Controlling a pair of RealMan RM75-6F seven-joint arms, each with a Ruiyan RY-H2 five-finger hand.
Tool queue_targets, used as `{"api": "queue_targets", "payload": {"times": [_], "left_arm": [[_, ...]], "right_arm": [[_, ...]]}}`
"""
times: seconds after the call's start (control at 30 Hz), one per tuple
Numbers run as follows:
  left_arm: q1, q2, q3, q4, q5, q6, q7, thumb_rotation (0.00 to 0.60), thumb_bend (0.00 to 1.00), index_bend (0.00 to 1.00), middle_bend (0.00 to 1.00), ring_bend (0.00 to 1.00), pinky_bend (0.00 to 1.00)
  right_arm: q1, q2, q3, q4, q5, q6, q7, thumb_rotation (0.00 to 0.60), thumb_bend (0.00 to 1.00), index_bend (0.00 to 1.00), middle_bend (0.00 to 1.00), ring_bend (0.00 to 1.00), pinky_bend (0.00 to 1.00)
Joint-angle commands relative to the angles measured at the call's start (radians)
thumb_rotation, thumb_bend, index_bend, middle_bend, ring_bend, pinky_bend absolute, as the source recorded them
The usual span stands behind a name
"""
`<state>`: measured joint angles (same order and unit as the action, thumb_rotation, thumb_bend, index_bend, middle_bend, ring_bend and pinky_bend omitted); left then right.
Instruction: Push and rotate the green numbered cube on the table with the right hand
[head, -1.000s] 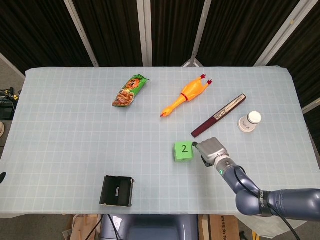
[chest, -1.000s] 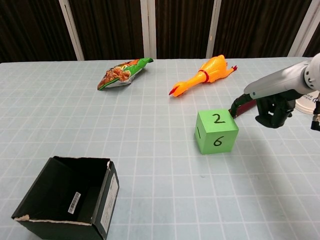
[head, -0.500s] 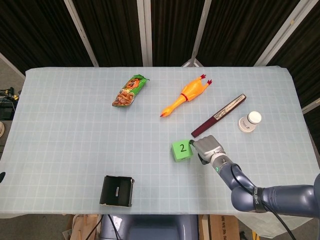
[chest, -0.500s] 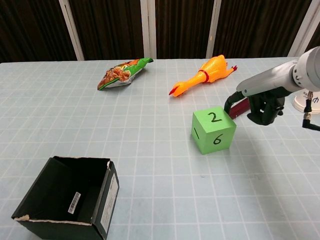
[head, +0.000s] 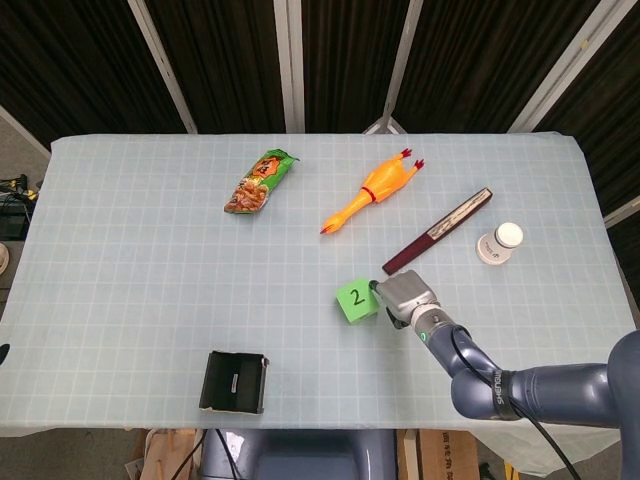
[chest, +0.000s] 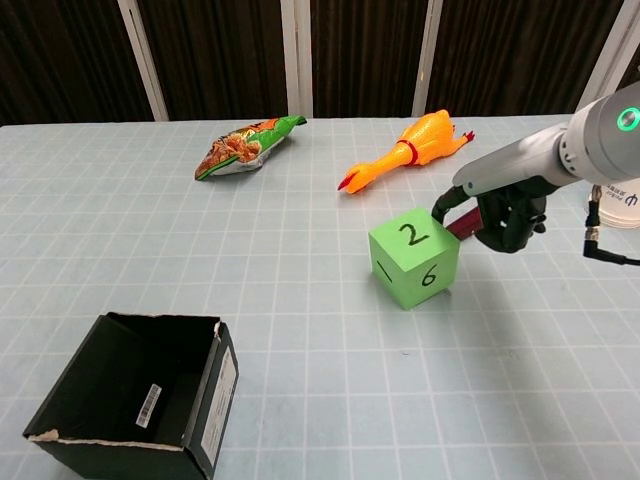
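The green numbered cube sits near the table's middle, with 2 on top. It stands skewed to the grid, and the chest view shows its faces 1 and 6. My right hand is just right of the cube with its fingers curled in. One dark fingertip touches the cube's upper right edge, and the hand holds nothing. Only a dark tip of my left hand appears, at the head view's left edge.
A dark red flat case lies just behind the right hand, with a white cup to its right. A rubber chicken and a snack bag lie further back. An open black box stands at the front left.
My right hand slid left against the cube. The cube shifted left and turned, so its face 1 now shows more in the chest view.
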<state>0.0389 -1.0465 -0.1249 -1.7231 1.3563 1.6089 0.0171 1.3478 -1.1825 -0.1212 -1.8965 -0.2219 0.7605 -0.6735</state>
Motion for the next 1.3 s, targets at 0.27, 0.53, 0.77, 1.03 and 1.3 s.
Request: {"api": "queue_targets", "payload": {"times": [0.27,0.53,0.77,1.03,1.3], "left_arm": [[-0.001,0.004,-0.002,0.002,-0.005,-0.006,-0.008,0.6,0.26,0.01,0.0,0.04,0.16],[-0.001,0.006,-0.003,0.001,-0.008,-0.006,-0.011,0.6,0.26,0.01,0.0,0.04,0.16],[-0.003,0.004,-0.002,0.001,-0.009,-0.008,-0.004,0.6,0.26,0.01,0.0,0.04,0.16],[-0.002,0.006,-0.004,0.0,-0.012,-0.007,-0.007,0.6,0.26,0.01,0.0,0.04,0.16],[-0.002,0.009,-0.005,0.0,-0.017,-0.01,-0.01,0.6,0.26,0.01,0.0,0.04,0.16]], "right_arm": [[0.051,-0.037,0.011,0.005,0.046,0.027,-0.016,0.6,0.72,0.18,0.84,0.82,0.57],[0.096,-0.066,0.013,0.04,0.12,0.025,-0.032,0.6,0.72,0.19,0.84,0.82,0.57],[0.128,-0.084,0.021,0.045,0.138,0.032,-0.049,0.6,0.72,0.19,0.84,0.82,0.57],[0.17,-0.119,0.03,0.053,0.183,0.059,-0.08,0.6,0.72,0.2,0.84,0.82,0.57],[0.209,-0.16,0.053,0.067,0.221,0.084,-0.114,0.6,0.72,0.2,0.84,0.82,0.57]]}}
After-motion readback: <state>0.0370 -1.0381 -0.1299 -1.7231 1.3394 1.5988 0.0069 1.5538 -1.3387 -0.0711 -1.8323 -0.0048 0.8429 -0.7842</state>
